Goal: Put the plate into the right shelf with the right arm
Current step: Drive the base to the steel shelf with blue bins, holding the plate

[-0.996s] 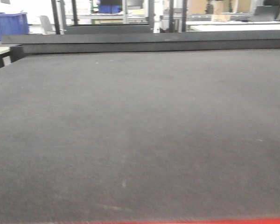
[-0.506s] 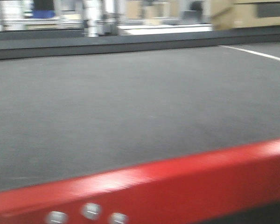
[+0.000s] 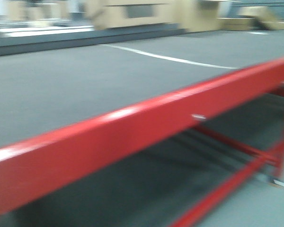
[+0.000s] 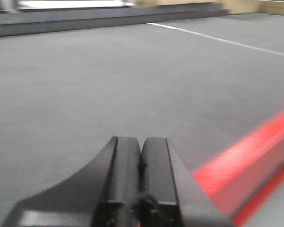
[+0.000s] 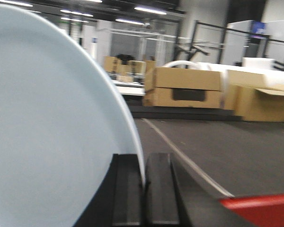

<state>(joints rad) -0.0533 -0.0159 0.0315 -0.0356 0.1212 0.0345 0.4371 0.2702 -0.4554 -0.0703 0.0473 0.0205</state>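
Observation:
The plate (image 5: 42, 127) is pale bluish white and fills the left half of the right wrist view, standing on edge. My right gripper (image 5: 143, 163) is shut on the plate's rim, one black finger on each side. My left gripper (image 4: 141, 144) is shut with nothing between its fingers, held above the grey tabletop (image 4: 109, 80). Neither gripper appears in the front view. The right shelf is out of view.
A long table with a red frame (image 3: 132, 127) and grey top (image 3: 61, 85) crosses the front view diagonally, blurred. A white line (image 3: 165, 57) runs across the grey surface. Cardboard boxes (image 5: 187, 87) stand behind. The red edge (image 4: 246, 165) shows right of the left gripper.
The front view has swung to the right: the table's red edge, first barely visible at the bottom, now crosses the frame diagonally, and the boxes have come into view.

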